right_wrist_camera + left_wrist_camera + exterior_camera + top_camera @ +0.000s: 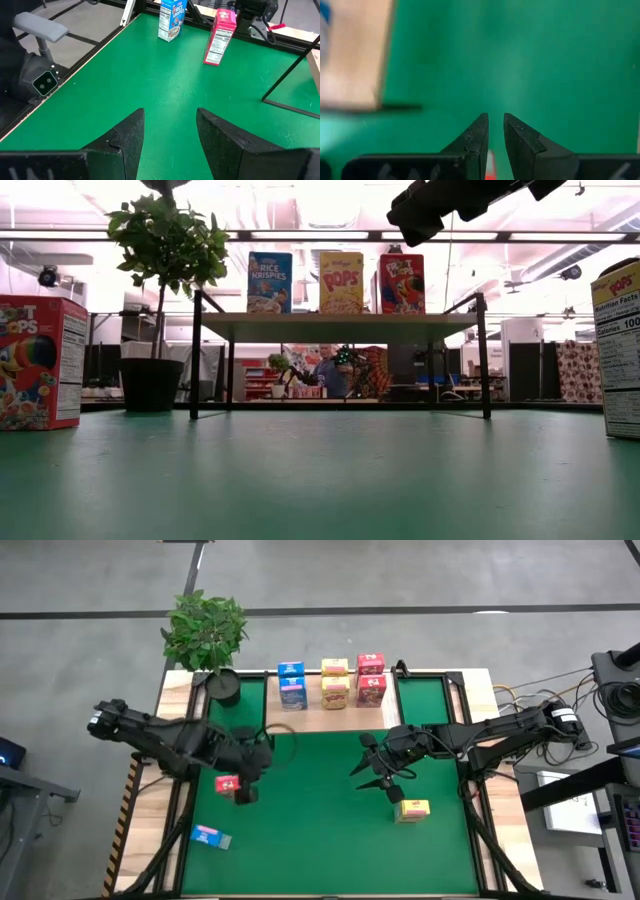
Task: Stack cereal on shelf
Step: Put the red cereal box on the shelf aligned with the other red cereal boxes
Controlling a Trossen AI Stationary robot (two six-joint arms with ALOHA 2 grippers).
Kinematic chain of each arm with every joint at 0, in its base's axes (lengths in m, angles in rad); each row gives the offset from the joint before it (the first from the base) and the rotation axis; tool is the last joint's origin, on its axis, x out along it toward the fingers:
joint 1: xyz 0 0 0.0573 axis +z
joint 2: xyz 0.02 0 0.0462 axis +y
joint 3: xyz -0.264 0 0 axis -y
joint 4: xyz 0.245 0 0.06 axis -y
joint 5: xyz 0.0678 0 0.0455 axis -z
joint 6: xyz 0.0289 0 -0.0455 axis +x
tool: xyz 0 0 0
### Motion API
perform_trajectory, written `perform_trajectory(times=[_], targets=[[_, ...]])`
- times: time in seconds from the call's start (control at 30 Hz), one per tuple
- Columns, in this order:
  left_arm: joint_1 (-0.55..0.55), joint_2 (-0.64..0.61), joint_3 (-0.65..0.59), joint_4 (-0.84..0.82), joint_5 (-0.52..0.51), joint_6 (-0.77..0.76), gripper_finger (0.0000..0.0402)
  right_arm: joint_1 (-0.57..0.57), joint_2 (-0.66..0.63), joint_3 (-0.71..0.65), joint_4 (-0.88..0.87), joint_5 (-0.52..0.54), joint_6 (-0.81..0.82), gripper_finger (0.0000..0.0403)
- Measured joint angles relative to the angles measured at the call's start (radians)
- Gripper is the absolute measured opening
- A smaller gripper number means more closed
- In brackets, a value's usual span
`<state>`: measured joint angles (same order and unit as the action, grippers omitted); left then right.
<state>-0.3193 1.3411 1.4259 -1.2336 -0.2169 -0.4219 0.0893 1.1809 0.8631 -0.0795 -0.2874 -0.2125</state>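
The shelf [322,716] stands at the table's far side on black legs; it also shows in the low view [340,326]. On it stand two blue boxes [292,682], two yellow boxes [335,681] and two red boxes [371,678]. On the green mat a red box [228,783] stands upright, also seen in the right wrist view [220,37]. A blue box [211,836] stands near the left front and a yellow box [412,809] at the right. My left gripper [246,788] is shut high above the mat. My right gripper [363,765] is open and empty over the mat's middle. My left gripper is well clear of the red box. A red sliver [490,164] shows low between its fingers. It does not touch the box, which stands on the mat.
A potted plant [207,635] stands at the shelf's left end. Black frame rails [470,740] run along the mat's sides. Bare green mat [320,840] lies between the loose boxes. A person shows far off in the room [325,372].
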Motion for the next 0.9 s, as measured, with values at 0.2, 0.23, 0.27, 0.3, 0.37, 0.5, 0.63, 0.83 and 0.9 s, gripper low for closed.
perform_trajectory(times=[0.2,0.23,0.27,0.3,0.37,0.5,0.63,0.83,0.9], targets=[[-0.130,0.000,-0.042,-0.135,0.027,-0.265,0.0041,0.000,0.000,0.000,0.003,0.000,0.002,0.0169],[-0.148,0.000,-0.056,-0.139,0.033,-0.286,0.0042,0.000,0.000,0.000,0.003,0.000,0.002,0.0169],[-0.164,0.000,-0.071,-0.139,0.046,-0.304,0.0045,0.000,0.000,0.000,0.003,0.000,0.002,0.0169],[-0.179,0.000,-0.087,-0.139,0.055,-0.322,0.0051,0.000,0.000,0.000,0.003,0.000,0.002,0.0169],[-0.199,0.000,-0.123,-0.139,0.076,-0.362,0.0069,0.000,0.000,0.000,0.003,0.000,0.003,0.0169],[-0.210,0.000,-0.193,-0.155,0.078,-0.425,0.0127,0.000,0.000,0.000,0.004,0.000,0.004,0.0169],[-0.210,0.000,-0.241,-0.172,0.072,-0.429,0.0196,0.000,0.000,0.000,0.004,0.000,0.014,0.0169],[-0.209,-0.009,-0.307,-0.171,0.041,-0.376,0.0274,0.000,0.000,0.000,0.004,0.000,0.012,0.0169],[-0.209,-0.014,-0.326,-0.169,0.019,-0.373,0.0287,0.000,0.000,0.000,0.004,0.000,0.012,0.0169]])
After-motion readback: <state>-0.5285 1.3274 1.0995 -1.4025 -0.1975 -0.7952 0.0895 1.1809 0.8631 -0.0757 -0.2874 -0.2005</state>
